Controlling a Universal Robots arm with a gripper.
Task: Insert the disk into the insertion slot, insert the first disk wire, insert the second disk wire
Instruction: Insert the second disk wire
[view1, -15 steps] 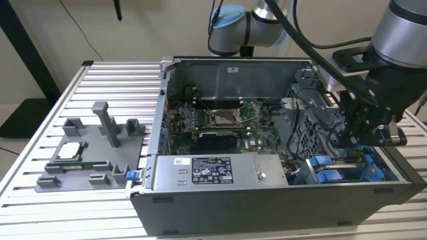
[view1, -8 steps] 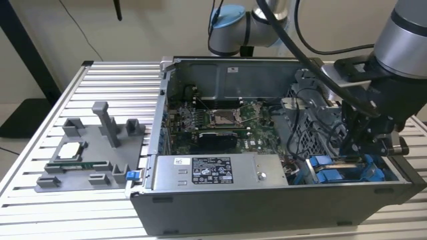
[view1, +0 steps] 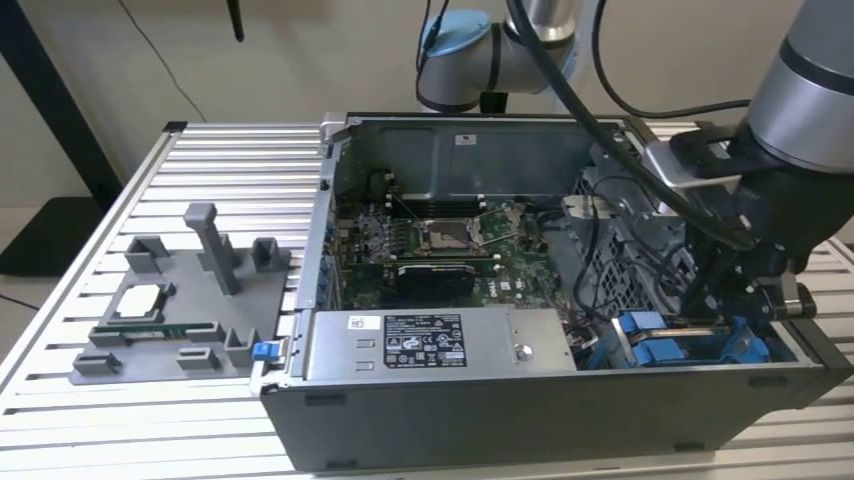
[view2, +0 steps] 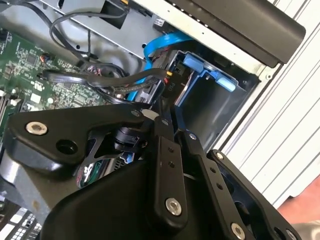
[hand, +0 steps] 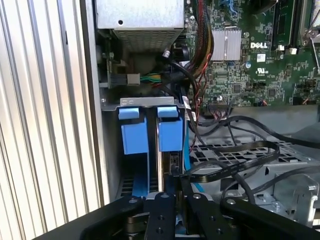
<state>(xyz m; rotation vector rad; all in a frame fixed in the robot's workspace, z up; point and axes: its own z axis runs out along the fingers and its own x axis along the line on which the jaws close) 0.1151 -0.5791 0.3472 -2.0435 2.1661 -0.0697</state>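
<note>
Disk (hand: 161, 165) (edge-on) beneath lowered gripper (hand: 176, 192) in slot (hand: 150, 131).

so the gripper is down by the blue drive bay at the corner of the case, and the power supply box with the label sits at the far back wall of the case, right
Not quite. In the exterior view the gripper is down by the blue drive bay, but the power supply box sits along the case's near front edge, not the far back wall.

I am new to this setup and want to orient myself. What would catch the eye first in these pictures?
First, the open computer case on the slatted table, with the green motherboard inside it. Next, the bright blue plastic tabs of the drive bay, in the case's near corner at the exterior view's right. The gripper reaches down right there, among black cables.
</note>
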